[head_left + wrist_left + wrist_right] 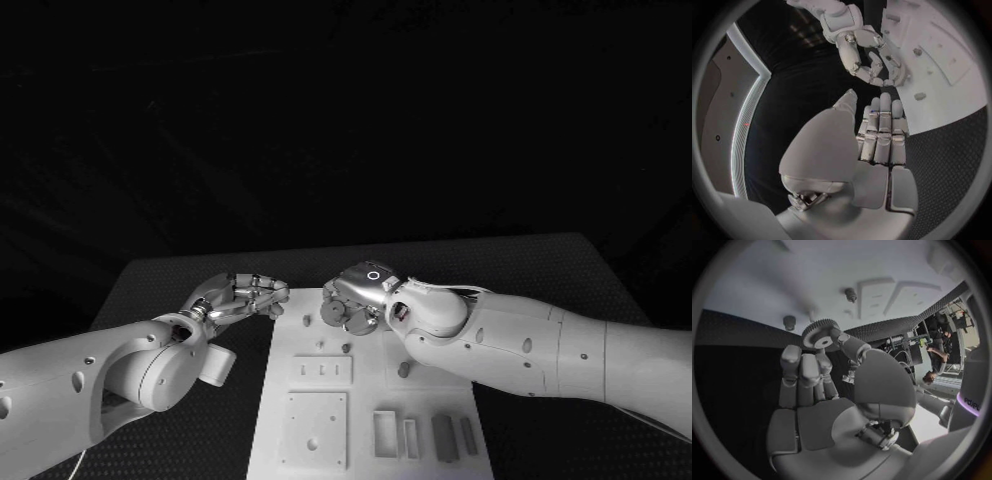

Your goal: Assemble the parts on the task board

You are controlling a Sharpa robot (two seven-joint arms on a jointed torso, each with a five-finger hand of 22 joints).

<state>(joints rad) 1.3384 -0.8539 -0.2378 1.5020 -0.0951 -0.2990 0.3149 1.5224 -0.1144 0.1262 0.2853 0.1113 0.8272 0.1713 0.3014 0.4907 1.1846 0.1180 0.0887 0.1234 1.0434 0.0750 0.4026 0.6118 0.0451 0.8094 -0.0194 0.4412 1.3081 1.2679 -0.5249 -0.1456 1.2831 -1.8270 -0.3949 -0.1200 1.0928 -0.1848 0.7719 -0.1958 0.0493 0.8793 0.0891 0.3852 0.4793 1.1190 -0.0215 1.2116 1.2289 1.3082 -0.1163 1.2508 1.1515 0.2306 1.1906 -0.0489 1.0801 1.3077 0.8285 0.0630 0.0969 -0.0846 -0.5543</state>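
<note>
The white task board (368, 395) lies in the middle of the table. Over its far end, my right hand (361, 290) pinches a small toothed gear (820, 335) between thumb and a finger, just above the board. Two short pegs (851, 294) (789, 321) stand in the board close to the gear. My left hand (238, 298) hovers at the board's far left corner. Its fingers (879, 132) lie partly curled side by side, thumb apart, with nothing in them. The left wrist view has my right hand (867, 55) just ahead of them.
Nearer me the board carries a small rectangular plate (322, 371), a larger square plate (315, 430) and two open rectangular frames and two solid dark bars. Black table (562, 280) surrounds the board on all sides.
</note>
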